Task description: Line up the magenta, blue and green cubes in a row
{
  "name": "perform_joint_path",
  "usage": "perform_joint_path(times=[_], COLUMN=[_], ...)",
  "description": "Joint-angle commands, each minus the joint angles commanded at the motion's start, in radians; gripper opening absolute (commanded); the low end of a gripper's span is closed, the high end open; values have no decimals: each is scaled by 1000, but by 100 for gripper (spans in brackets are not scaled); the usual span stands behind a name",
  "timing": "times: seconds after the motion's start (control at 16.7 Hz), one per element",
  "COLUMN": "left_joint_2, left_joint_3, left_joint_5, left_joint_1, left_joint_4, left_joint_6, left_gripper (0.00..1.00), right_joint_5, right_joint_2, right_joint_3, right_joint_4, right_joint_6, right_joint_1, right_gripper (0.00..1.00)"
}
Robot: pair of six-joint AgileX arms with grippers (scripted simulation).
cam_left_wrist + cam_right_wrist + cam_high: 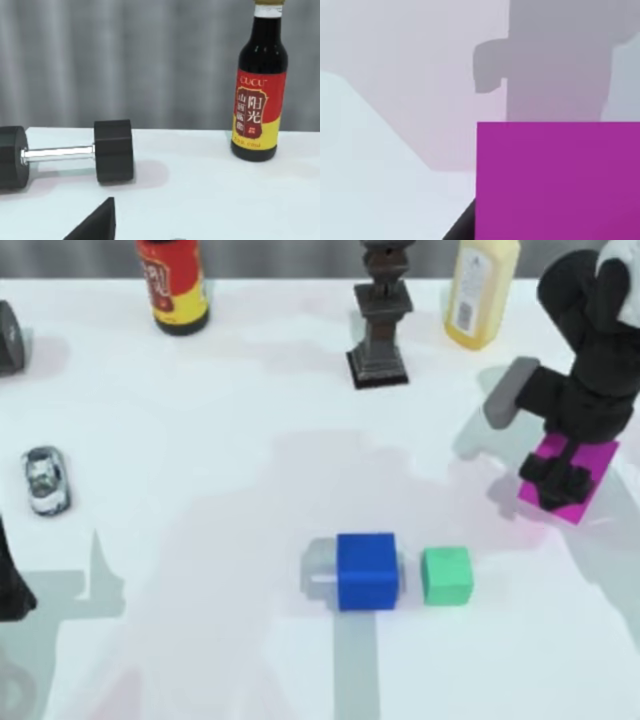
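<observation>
Right gripper [562, 478] sits over the big bright magenta cube [590, 468] at about 3 o'clock on the white table [200, 540], near the right edge. The black arm covers most of the cube's top; only its right part and a strip at the lower edge show, so cube's full outline can't be made out. Fingers look set against the cube, pinching it. Can't tell if cube is lifted or resting on the table. In right wrist view the magenta cube [557, 180] fills a large part of the frame, cut off by the frame edges, flat plain face, w/ a sliver of dark finger beside it.

Cube's edges are turned off square to the table, skewed clockwise a bit in top view. No long axis as far as shown; sides look equal.

Mid-sized deep blue cube [366, 570] lies at approx 6 o'clock from table centre, square to the table edges. Small mint green cube [446, 575] is just beside it at its 3 o'clock, narrow gap, not touching. Magenta cube is apart from both, toward 2 o'clock from the green one, not in their line.

Left arm is parked at 8 o'clock, only a dark piece at the top view's left edge; its fingers can't be judged.

Other stuff: dark sauce bottle w/ red-yellow label [172, 285] at 11 o'clock, yellow plastic bottle [481, 290], dark pedestal figure [381, 320], small silver toy car [46, 480] at 9 o'clock, black dumbbell [65, 155] in left wrist view.
</observation>
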Motion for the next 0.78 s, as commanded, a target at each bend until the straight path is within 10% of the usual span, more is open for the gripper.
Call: perform_joint_path(times=[0.78], left_joint_2=[0], left_joint_3=[0], left_joint_5=[0], left_joint_1=[0], left_joint_4=[0], left_joint_6=[0], left_gripper=[100], right_joint_5=[1], right_joint_2=[75], right_joint_3=[222], right_joint_4=[-180], right_joint_6=[11], right_joint_1=[123], right_gripper=[0])
